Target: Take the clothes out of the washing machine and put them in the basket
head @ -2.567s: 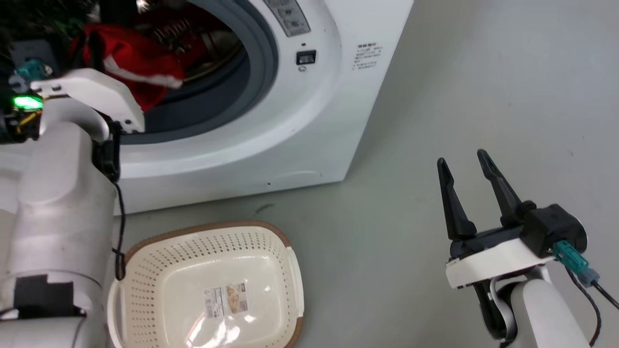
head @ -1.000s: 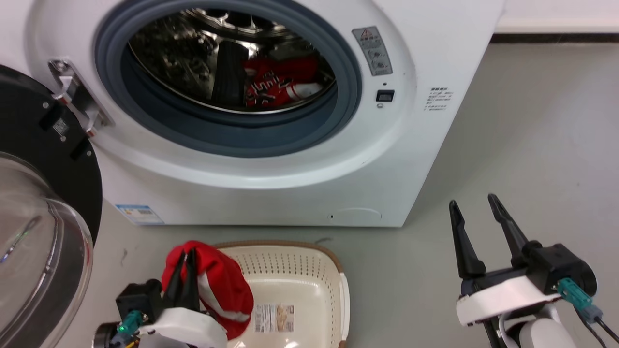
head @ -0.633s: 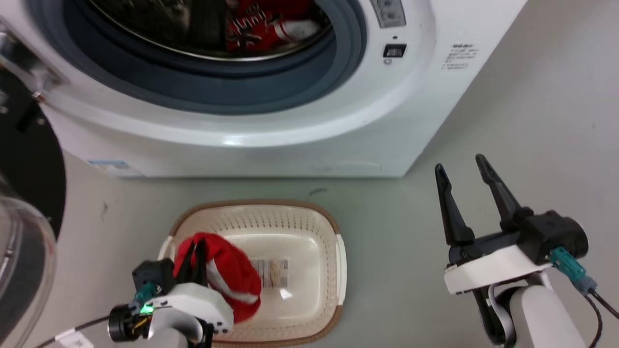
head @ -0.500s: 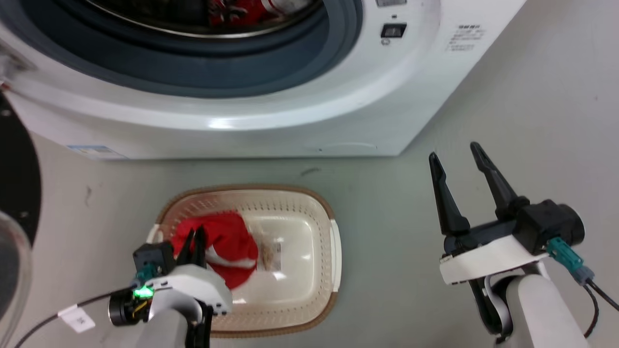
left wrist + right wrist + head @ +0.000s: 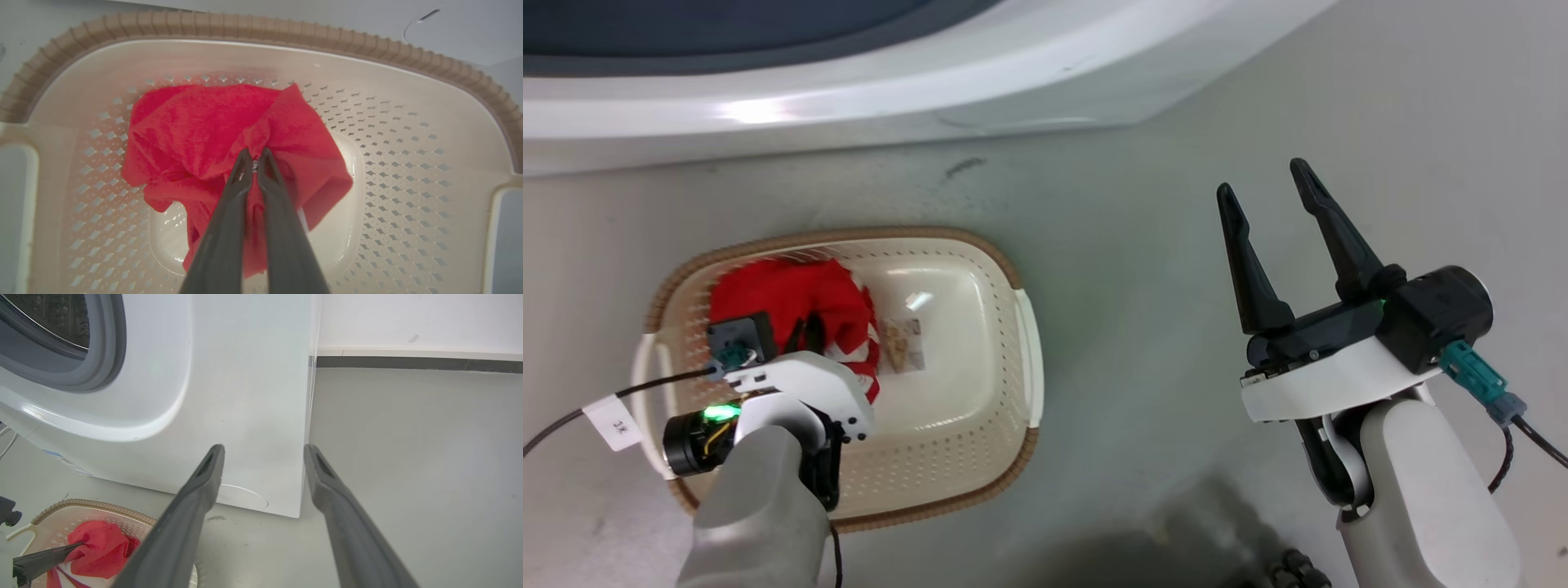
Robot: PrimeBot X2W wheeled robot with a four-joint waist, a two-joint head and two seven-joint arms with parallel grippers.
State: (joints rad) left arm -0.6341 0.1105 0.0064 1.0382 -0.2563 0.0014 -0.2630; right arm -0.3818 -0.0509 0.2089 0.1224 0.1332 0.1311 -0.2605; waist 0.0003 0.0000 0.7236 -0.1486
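Observation:
A red jersey garment (image 5: pixel 792 306) of the clothes hangs down into the cream basket (image 5: pixel 980 253), bunched against its left side. My left gripper (image 5: pixel 254 157) is shut on a fold of that red garment (image 5: pixel 196 130), inside the basket (image 5: pixel 412 134). The red garment (image 5: pixel 100 549) and basket (image 5: pixel 98 506) also show in the right wrist view. My right gripper (image 5: pixel 1262 178) hovers open over the bare floor to the right of the basket, holding nothing. The white washing machine (image 5: pixel 849 98) spans the top; its porthole rim (image 5: pixel 104 347) shows in the right wrist view.
Grey floor (image 5: pixel 1143 310) lies between the basket and my right arm. A wall with a dark skirting strip (image 5: pixel 416 363) runs behind the washer. A dark shadow (image 5: pixel 1160 547) falls at the bottom edge. A tagged cable (image 5: pixel 613 420) trails from my left wrist.
The head camera has tilted further down, so the drum left view. My left gripper has lowered the red garment deeper into the basket. The right gripper stayed open.

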